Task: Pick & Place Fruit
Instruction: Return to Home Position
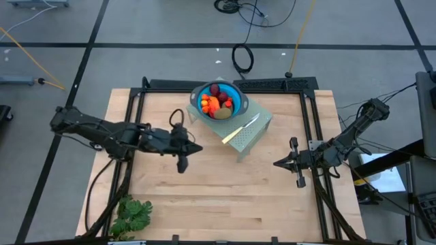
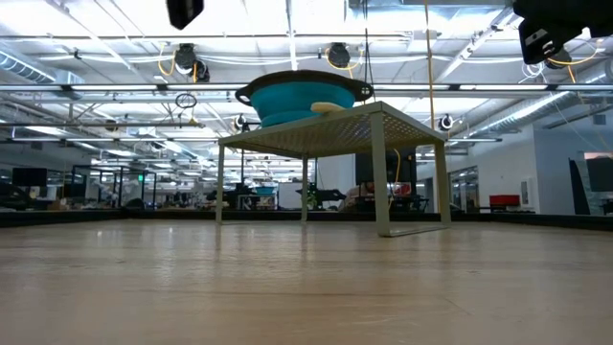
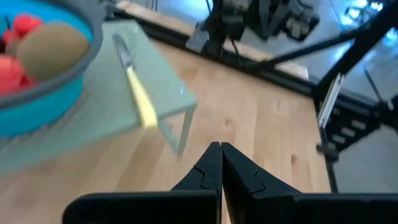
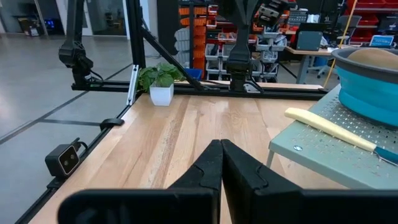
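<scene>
High view: the fruit lies heaped in the blue strainer bowl on the pale green shelf (knife alongside), while left gripper and right gripper, fingers pressed together, flank the shelf.

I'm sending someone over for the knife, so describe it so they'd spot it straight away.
Look to the pale green shelf at the back middle of the wooden table. On its top, beside the blue strainer bowl of toy fruit, lies the knife. It is the only long, flat thing there, with a yellow handle and a silvery blade.
</scene>
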Motion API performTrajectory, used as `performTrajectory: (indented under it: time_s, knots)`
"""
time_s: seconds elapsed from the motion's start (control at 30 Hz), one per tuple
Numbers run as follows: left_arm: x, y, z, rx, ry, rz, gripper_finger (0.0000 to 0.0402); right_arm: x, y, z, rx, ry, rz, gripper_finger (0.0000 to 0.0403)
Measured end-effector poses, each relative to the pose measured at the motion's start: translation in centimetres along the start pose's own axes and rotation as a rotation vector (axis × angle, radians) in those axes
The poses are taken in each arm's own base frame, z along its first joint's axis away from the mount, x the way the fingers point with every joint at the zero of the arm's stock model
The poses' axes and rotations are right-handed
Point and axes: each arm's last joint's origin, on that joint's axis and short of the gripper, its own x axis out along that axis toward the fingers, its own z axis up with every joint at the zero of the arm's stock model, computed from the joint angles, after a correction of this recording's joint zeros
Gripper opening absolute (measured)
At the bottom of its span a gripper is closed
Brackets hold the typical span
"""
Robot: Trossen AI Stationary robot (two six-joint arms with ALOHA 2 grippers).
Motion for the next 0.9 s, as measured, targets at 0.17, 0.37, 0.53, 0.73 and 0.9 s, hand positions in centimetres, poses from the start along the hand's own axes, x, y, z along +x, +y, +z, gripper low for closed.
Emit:
performTrajectory:
  time_s: [0.17,0.37,0.53,0.73,0.9]
  knots:
    - [-1.8,1.2,-1.3,0.03,-0.001,-0.023,0.0,0.0,0.0,0.0,0.0,0.0,-0.001,0.0]
    - [-3.8,2.6,-2.8,0.042,-0.012,-0.065,0.0,0.0,0.0,0.0,0.0,0.0,-0.002,0.0]
    - [-4.3,3.2,-4.0,0.053,-0.022,-0.121,0.0,0.0,0.0,0.0,0.0,0.0,-0.002,0.0]
    - [-3.4,3.8,-6.0,0.07,0.007,-0.155,0.0,0.0,0.0,0.0,0.0,0.001,-0.001,0.0]
    - [-2.7,4.3,-7.4,0.066,0.025,-0.177,0.0,0.0,0.0,0.0,-0.001,0.001,-0.001,0.0]
